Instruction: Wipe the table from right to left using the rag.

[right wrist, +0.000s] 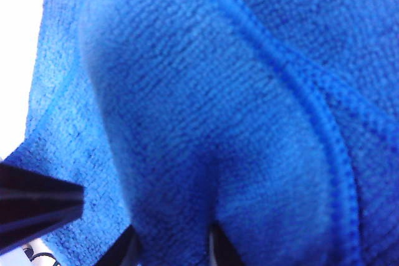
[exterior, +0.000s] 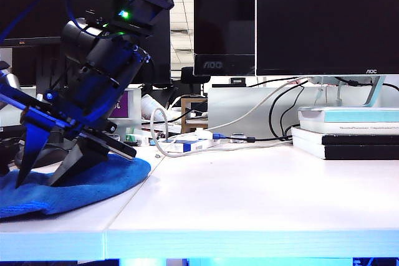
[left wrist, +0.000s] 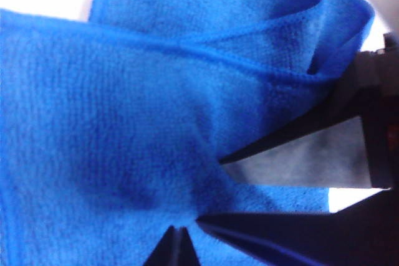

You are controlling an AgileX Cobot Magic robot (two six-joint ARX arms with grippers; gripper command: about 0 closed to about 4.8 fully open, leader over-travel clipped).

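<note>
Here, at the far left of the white table, the blue rag lies rumpled; the left gripper pinches its cloth shut, while the right gripper stands parted over a fold. Stacked books sit right.

"AOC" on near monitor bezel; probably "AOC" on far monitor.

The white table bears the blue rag, stacked books and cables
</note>
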